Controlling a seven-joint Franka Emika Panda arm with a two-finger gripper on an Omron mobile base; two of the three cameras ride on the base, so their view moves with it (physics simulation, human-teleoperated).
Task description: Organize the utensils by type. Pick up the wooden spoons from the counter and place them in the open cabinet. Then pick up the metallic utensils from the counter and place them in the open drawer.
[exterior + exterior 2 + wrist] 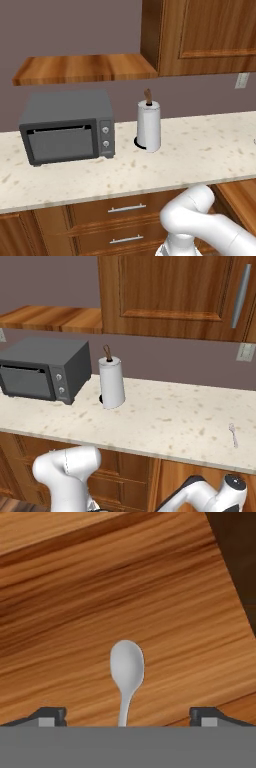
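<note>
In the hand view the claw (128,718) stands released, its two dark fingertips (50,716) spread wide apart. Between them lies a silver spoon (126,671), bowl pointing away from the claw, handle running back toward it, touched by neither tip. It rests on a lighter wood surface (165,602) with slanting grain. In the right base view another small silver utensil (233,434) lies on the bench (165,421), well right of the paper towel roll (111,382) and microwave (45,368).
</note>
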